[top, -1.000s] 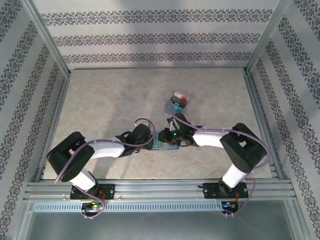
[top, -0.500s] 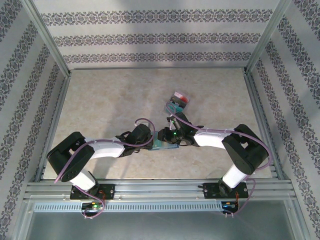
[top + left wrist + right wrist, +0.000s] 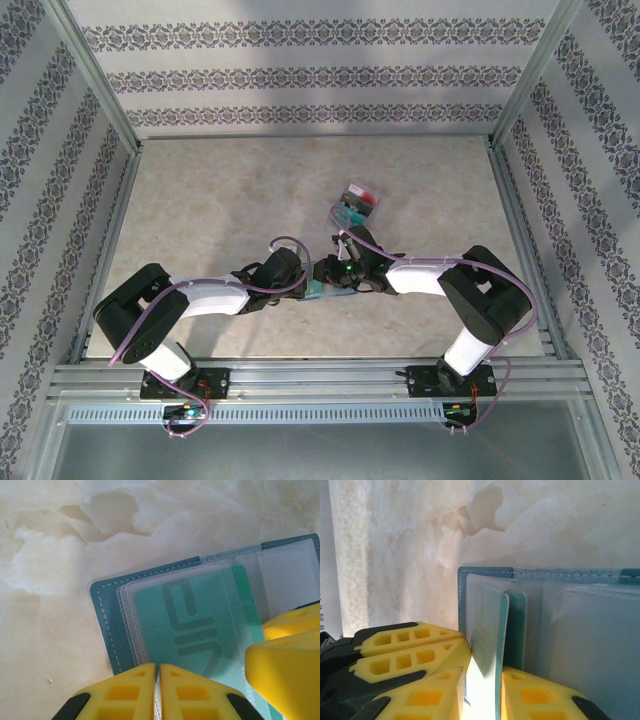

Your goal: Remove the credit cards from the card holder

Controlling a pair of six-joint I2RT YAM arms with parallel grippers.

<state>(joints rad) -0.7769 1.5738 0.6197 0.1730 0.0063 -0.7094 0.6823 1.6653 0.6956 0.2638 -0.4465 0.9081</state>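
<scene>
Right gripper (image 3: 287, 640) across the card holder's (image 3: 107, 625) teal card (image 3: 200, 625); loose cards (image 3: 358, 203) beyond.

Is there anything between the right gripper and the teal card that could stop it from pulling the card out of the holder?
Only the clear sleeve of the card holder: it covers the teal card. The right gripper is part open around a thin round-cornered sheet; card or sleeve leaf, I cannot tell.

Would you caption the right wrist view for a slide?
Right end effector part open around a pale card in the card holder.
</scene>
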